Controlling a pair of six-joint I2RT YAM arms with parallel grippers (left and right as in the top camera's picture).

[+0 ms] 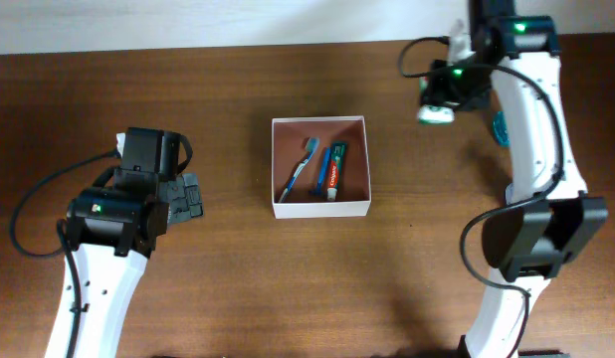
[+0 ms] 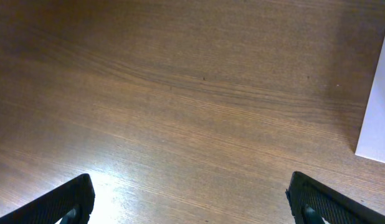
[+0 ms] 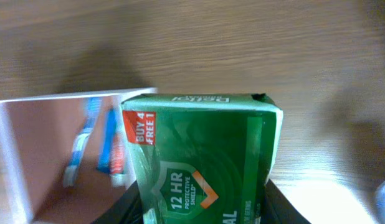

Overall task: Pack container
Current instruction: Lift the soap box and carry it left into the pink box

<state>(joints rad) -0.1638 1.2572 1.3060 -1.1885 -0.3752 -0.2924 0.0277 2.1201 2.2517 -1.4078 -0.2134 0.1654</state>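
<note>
The square, shallow, white-walled container with a reddish-brown floor (image 1: 321,209) lies mid-table, well right of the left gripper (image 1: 193,196), whose fingers stand spread and empty, and left of the right gripper (image 1: 437,105), clamped on a green cardboard packet (image 3: 202,149).

Table (image 2: 180,93): wood-grain top, smooth, semi-matt w/ a glare patch. Container (image 1: 321,209): thin white walls, look like matt card; inner floor reddish-brown, smooth. Green packet (image 3: 202,162): printed, slight sheen, paper or film can't tell. Toothbrush (image 1: 299,172), toothpaste tube (image 1: 335,169): plastic. Left gripper (image 2: 189,208) fingers (image 2: 68,202): black matt plastic.
</note>
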